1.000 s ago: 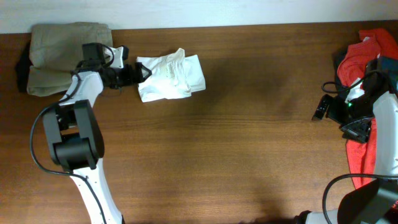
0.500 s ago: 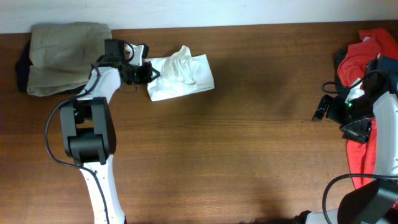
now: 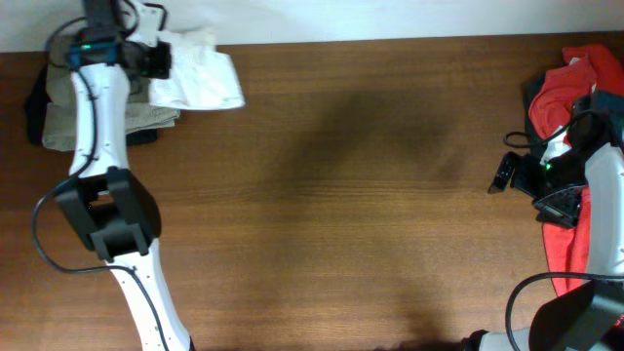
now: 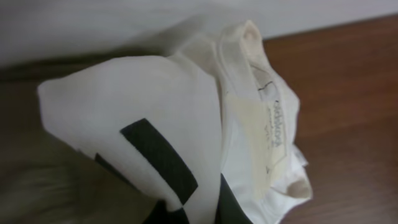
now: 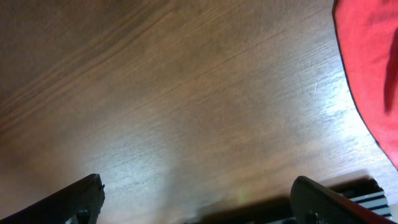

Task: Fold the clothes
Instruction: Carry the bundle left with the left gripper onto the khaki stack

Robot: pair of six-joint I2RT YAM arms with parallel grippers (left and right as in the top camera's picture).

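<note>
We are in the stacking step: the left gripper (image 3: 159, 60) pinches the folded white garment (image 4: 174, 106), the khaki pile (image 3: 58, 122) apparently beneath it. Next we lower and release squarely. The right gripper (image 5: 198, 196) stands spread, red clothes (image 5: 373, 68) just beside it

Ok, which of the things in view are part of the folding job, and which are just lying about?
Part of the job:
white garment, gripped in the left tool
folded khaki clothes, far left corner
red garment, beside the open right tool

Not part of it:
wooden table
white wall strip behind it
</note>
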